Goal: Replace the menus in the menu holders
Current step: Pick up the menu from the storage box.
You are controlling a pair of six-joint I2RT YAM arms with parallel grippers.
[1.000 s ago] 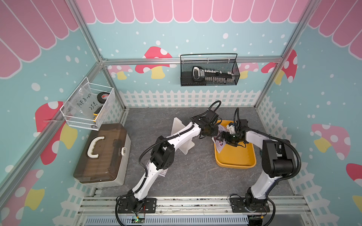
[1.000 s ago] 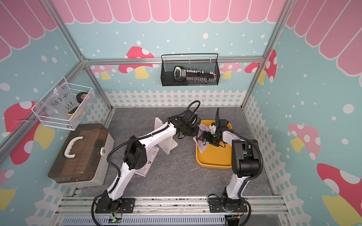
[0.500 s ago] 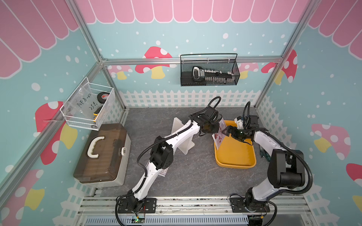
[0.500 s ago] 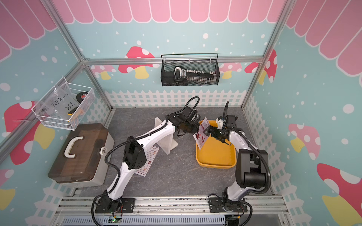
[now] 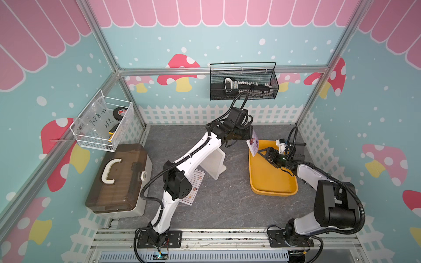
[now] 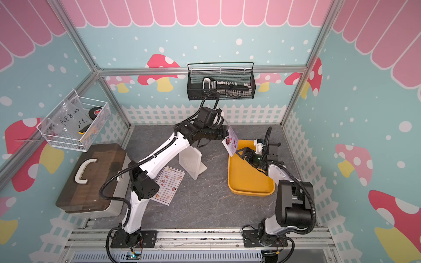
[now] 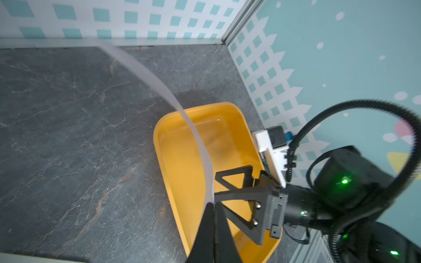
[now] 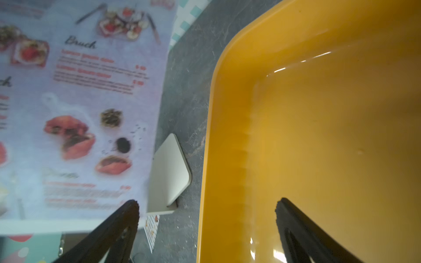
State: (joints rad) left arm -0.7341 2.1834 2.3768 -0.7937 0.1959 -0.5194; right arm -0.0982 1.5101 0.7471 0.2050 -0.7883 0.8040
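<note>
My left gripper (image 5: 250, 136) (image 7: 213, 203) is shut on the corner of a white menu (image 5: 254, 144) (image 6: 231, 142) with red food photos. The sheet hangs upright above the far left corner of the yellow tray (image 5: 273, 184). My right gripper (image 5: 262, 153) (image 8: 207, 203) is open just over the tray, with the menu (image 8: 79, 102) beside one finger and nothing between its jaws. The white menu holder (image 5: 214, 162) (image 8: 168, 173) stands mid-floor under my left arm. The "DIM SUM INN" menu (image 6: 169, 184) lies flat in front of it.
A brown toolbox (image 5: 118, 180) sits at the left. A white wire basket (image 5: 102, 125) hangs on the left wall and a black mesh basket (image 5: 243, 84) on the back wall. The white picket wall stands close behind and right of the tray.
My left gripper has lifted the menu up off the tray until it hangs upright. My right arm has risen a little, its gripper staying open beside the sheet.
</note>
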